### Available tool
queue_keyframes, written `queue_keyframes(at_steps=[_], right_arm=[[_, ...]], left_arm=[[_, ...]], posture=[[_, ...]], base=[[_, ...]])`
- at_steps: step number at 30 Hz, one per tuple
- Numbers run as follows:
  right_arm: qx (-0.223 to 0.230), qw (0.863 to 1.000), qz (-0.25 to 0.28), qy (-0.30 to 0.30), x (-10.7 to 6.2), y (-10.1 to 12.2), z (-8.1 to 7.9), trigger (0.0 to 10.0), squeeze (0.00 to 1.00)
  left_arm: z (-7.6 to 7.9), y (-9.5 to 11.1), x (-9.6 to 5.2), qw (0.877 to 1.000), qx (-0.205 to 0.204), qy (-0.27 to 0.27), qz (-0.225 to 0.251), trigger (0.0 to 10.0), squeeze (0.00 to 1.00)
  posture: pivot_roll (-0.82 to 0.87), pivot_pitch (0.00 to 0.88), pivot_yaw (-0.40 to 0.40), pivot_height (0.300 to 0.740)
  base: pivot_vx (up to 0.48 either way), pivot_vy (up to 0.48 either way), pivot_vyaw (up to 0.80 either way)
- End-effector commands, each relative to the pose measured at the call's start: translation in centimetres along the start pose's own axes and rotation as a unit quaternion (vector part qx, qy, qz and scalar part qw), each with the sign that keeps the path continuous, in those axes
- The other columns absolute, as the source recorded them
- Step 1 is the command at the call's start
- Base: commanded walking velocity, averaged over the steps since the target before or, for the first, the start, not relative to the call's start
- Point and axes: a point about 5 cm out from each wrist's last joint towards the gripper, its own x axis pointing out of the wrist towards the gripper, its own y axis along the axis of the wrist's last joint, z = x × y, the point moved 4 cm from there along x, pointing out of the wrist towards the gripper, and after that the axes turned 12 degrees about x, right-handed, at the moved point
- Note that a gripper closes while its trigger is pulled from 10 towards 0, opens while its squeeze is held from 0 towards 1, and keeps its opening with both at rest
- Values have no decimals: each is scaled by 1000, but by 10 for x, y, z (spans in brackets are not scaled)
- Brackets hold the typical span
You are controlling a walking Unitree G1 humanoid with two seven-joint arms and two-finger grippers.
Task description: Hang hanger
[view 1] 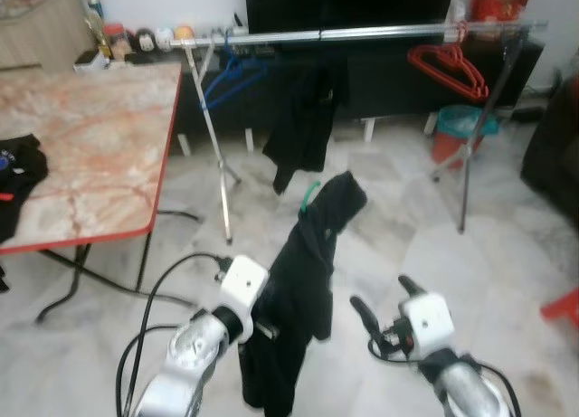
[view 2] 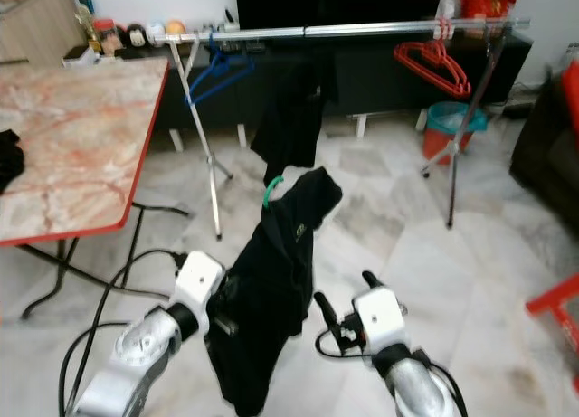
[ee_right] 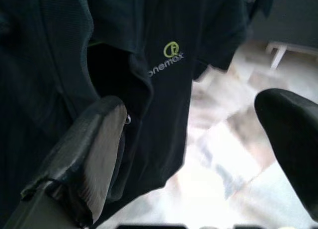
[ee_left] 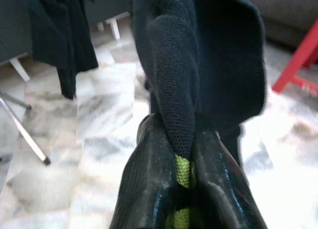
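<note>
The left tool (ee_left: 181, 189) is closed on the cloth of a black shirt that has a green hanger (ee_left: 182, 170) in it — the shirt hangs down between the two arms, above the floor. The right tool (view 1: 384, 306) is wide open, just beside the shirt and holding nothing. Further away stands a clothes rail (view 1: 362, 34) with a black garment (view 1: 303, 118), a blue hanger (view 1: 231, 78) and red hangers (view 1: 448, 64). A marble table (view 1: 90, 146) is on the left.

matt black knit shirt (ee_left: 198, 65), fine mesh weave, pinched between the left gripper (ee_left: 185, 154) and its glossy black plastic fingers (ee_left: 149, 189); a woven lime-green fabric trim (ee_left: 182, 170) sits in the same pinch. beside the cloth, the right gripper (ee_right: 198, 139) shows a pale ribbed pad. beyond both, polished white marble floor (view 1: 507, 254) and a shiny metal rail (view 1: 362, 33).
</note>
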Motion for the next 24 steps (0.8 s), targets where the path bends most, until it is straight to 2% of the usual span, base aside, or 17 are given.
queue_keyframes(at_steps=[1,10,18,24], right_arm=[[-4,1000,6,6,1,6,-1,10000,0],[-11,1000,6,28,6,9,-11,10000,0],[-18,999,3,41,6,9,-16,10000,0],[-27,1000,2,11,8,8,-8,10000,0]], left_arm=[[-2,12,1,1000,7,0,23,10000,0],[-2,12,0,1000,7,-2,25,10000,0],[-1,14,1,999,13,-8,29,10000,0],[4,17,0,999,12,-26,36,10000,0]], posture=[[20,0,27,740],[28,0,21,740],[29,0,20,740],[35,0,13,740]], base=[[-307,0,0],[-304,0,0],[0,0,0],[0,0,0]])
